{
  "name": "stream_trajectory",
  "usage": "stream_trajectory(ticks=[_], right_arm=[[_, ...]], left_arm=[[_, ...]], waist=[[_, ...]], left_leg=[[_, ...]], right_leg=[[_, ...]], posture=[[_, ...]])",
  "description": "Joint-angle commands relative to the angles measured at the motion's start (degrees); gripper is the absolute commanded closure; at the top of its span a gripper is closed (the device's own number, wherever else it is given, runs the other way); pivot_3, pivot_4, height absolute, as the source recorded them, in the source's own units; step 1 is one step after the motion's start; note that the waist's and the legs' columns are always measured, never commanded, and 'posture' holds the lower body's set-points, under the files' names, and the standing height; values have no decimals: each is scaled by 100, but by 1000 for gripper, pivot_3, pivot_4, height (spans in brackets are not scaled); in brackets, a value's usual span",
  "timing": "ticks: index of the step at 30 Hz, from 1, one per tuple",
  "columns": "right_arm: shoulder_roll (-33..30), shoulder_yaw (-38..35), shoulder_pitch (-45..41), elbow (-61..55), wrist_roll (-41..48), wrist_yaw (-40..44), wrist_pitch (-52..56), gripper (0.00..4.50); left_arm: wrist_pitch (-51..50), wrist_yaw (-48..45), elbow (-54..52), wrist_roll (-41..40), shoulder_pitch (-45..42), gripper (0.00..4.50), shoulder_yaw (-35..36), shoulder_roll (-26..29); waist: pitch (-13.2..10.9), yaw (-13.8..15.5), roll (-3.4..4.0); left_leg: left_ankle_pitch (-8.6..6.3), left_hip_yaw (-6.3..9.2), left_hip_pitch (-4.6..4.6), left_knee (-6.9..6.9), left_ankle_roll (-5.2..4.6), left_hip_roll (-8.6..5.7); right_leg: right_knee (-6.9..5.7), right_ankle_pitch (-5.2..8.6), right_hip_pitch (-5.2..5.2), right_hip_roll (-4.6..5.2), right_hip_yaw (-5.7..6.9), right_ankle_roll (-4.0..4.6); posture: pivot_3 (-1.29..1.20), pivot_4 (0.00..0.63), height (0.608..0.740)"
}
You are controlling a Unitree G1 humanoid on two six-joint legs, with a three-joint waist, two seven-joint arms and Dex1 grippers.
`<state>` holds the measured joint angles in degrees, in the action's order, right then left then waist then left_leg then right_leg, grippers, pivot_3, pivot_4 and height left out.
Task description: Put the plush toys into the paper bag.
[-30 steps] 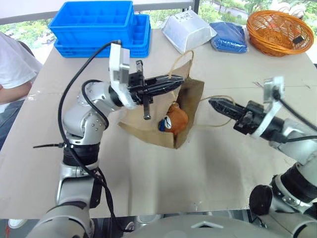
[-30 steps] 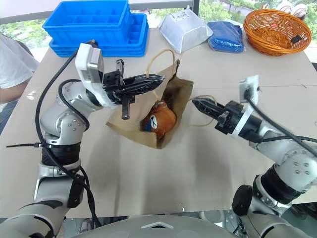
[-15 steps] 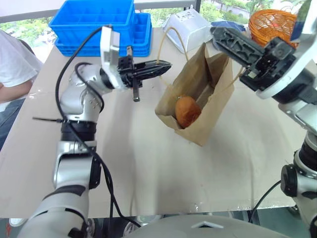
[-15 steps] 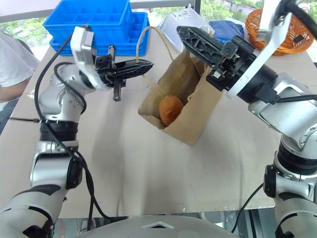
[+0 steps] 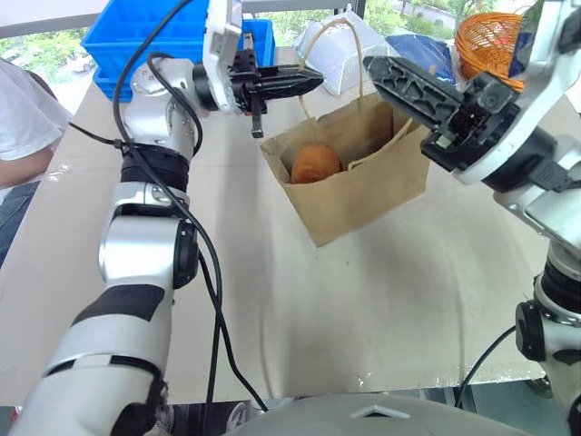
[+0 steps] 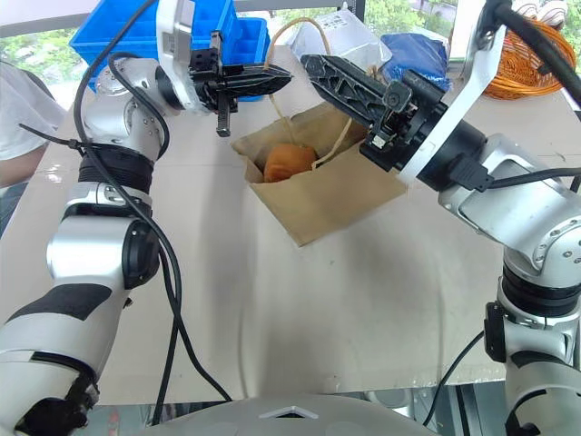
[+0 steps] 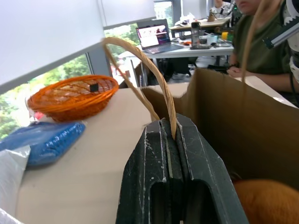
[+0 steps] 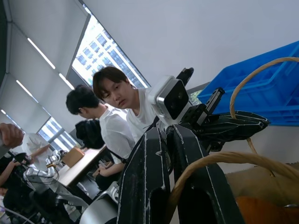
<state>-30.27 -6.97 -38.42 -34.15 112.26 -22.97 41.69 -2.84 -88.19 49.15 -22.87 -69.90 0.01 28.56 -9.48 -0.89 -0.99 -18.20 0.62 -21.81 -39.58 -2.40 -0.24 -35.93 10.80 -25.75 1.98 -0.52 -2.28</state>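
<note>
- A table (image 5: pixel 381 300) covered in plain beige sheeting stands before windows with green trees outside; the wrist views take in an office with desks, a laptop and seated people.
- Along the far edge sit stacked blue crates (image 5: pixel 136 36), a white-grey plastic pouch (image 5: pixel 349 64), a blue packet (image 5: pixel 422 50) and an orange wicker basket (image 5: pixel 481 41).
- A person in a white shirt (image 5: pixel 23 113) sits at the table's left side.
- The paper bag (image 5: pixel 359 182) is plain brown kraft, creased, with its mouth open upward and two tan twisted-cord loop handles.
- It is held up by those handles, tilted, with its lower corner near the table; whether that corner touches cannot be told.
- The left gripper (image 5: pixel 309 80) points across toward the right, its black fingers clamped together on the rear handle (image 7: pixel 156 81), whose cord runs out from between the fingertips.
- The right gripper (image 6: pixel 313 68) reaches over the bag's mouth, fingers pressed tight on the other handle (image 8: pixel 224 161), which curves out from between them.
- Inside the bag, against its left wall, lies a round brown plush toy (image 5: pixel 315 163), fuzzy and orange-brown; its face is not visible.
</note>
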Motion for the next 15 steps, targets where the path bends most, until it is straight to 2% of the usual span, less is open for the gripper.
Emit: stream_trajectory(ticks=[1, 5, 6, 7, 8, 10, 12, 13, 15], right_arm=[[-247, 85, 301, -159, 74, 11, -8, 4409], [-838, 215, 269, 298, 8, 231, 290, 4409], [-993, 215, 292, 428, -128, 387, 396, 4212], [-1108, 190, 338, 476, -238, 565, 465, 3924], [-1219, 162, 395, 474, -372, 705, 513, 3671], [-1622, 72, 551, 284, -1016, 1210, 718, 2731], [-1793, -154, 718, 157, -1265, 1569, 674, 1748], [-1886, -266, 795, 93, -1348, 1785, 658, 1355], [-2205, -508, 1059, -170, -1863, 2472, 702, 1253]], left_arm=[[317, -131, -19, 220, 118, 4500, -23, -59], [184, 57, -320, 188, 311, 4500, 79, -283], [-1, 76, -464, 122, 356, 3809, 114, -299], [-154, 97, -605, 76, 407, 3685, 141, -299], [-352, 147, -765, 37, 475, 3306, 166, -273], [-863, 387, -1223, -38, 731, 2374, 243, -117], [-1440, 695, -1752, -125, 1043, 1406, 322, 63], [-1710, 826, -2032, -177, 1220, 1061, 358, 158], [-2268, 939, -2734, -458, 1705, 113, 508, 372]], waist=[[0, 19, 0], [0, 23, -1], [-1, 22, 0], [-1, 22, 0], [-1, 19, 0], [-1, 10, 0], [-1, -4, 1], [-1, -14, 1], [-2, -4, 3]], left_leg=[[-5, 0, 0, 0, -9, -1], [-10, -2, -7, -15, -18, -4], [-13, 2, -15, -30, -23, -3], [-15, 2, -21, -46, -26, -1], [-20, 1, -23, -50, -34, -2], [-22, -3, -22, -52, -38, -1], [-25, -5, -20, -51, -43, 0], [-27, -6, -19, -52, -46, 6], [-27, -8, -15, -51, -46, 10]], right_leg=[[1, 0, 0, 1, 0, 0], [2, 0, 1, 7, -4, 0], [0, -1, 0, 6, 1, -1], [-1, -3, 0, 6, 2, -5], [0, -6, 0, 5, 1, -10], [0, -9, 1, 5, -5, -16], [-1, -10, 0, 4, -9, -17], [-1, -10, 0, 2, -11, -17], [-3, -10, 0, 0, -14, -18]], posture=[[0, 150, 740], [0, 150, 740], [0, 150, 740], [0, 150, 740], [0, 150, 740], [0, 150, 740], [0, 150, 740], [0, 150, 740], [0, 150, 740]])
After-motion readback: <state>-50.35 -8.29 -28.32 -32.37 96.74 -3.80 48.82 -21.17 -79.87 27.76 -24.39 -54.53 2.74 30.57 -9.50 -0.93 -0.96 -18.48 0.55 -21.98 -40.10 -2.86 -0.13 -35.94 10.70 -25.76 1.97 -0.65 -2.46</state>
